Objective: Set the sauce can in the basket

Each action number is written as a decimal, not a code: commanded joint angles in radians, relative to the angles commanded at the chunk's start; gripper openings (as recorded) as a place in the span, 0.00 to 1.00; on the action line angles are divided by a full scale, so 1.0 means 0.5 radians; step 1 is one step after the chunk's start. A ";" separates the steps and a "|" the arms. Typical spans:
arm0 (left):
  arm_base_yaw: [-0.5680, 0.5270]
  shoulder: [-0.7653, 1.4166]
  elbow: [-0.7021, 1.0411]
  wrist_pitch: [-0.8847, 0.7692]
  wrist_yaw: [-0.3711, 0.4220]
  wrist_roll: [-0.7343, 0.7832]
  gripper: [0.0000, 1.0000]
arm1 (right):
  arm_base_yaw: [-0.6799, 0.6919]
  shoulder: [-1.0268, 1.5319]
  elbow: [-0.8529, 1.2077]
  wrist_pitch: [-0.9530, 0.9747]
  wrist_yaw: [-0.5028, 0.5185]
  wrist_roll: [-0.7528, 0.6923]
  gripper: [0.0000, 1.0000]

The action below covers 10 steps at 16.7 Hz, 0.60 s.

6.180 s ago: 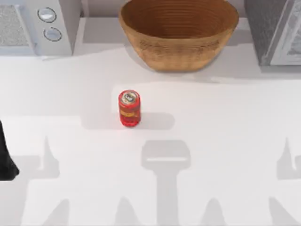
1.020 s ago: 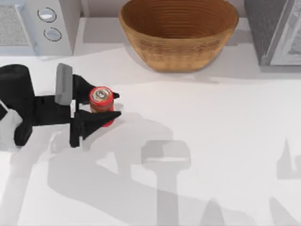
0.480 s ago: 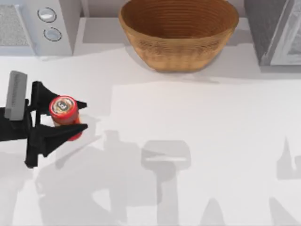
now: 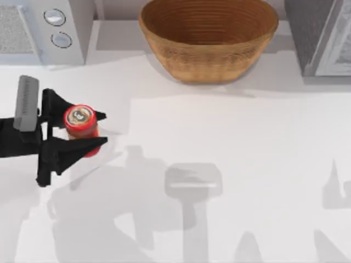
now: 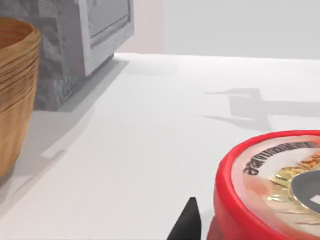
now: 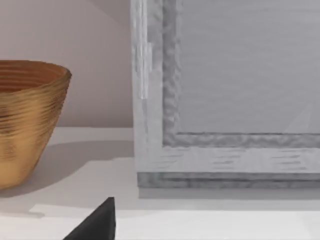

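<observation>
**Surface finishes**

The basket (image 4: 208,46) is coiled, ribbed wicker, matt and rough. The sauce can (image 4: 81,123) has a glossy red body and printed top. The table (image 4: 247,164) is smooth matt white. The left gripper (image 4: 88,131) is matt black.

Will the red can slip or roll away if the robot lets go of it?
The sauce can is round, so on its side it would probably roll. It stands upright between the left gripper fingers, and looks stiff, so squeezing shouldn't dent it. Its smooth sides could slip a little in a loose grip.
</observation>
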 joint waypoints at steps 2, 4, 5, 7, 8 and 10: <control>-0.067 0.057 0.122 -0.017 -0.134 -0.072 0.00 | 0.000 0.000 0.000 0.000 0.000 0.000 1.00; -0.153 0.122 0.289 -0.035 -0.316 -0.163 0.00 | 0.000 0.000 0.000 0.000 0.000 0.000 1.00; -0.200 0.155 0.386 -0.045 -0.422 -0.213 0.00 | 0.000 0.000 0.000 0.000 0.000 0.000 1.00; -0.301 0.217 0.597 -0.066 -0.661 -0.320 0.00 | 0.000 0.000 0.000 0.000 0.000 0.000 1.00; -0.353 0.246 0.709 -0.077 -0.791 -0.377 0.00 | 0.000 0.000 0.000 0.000 0.000 0.000 1.00; -0.461 0.304 0.942 -0.100 -1.063 -0.496 0.00 | 0.000 0.000 0.000 0.000 0.000 0.000 1.00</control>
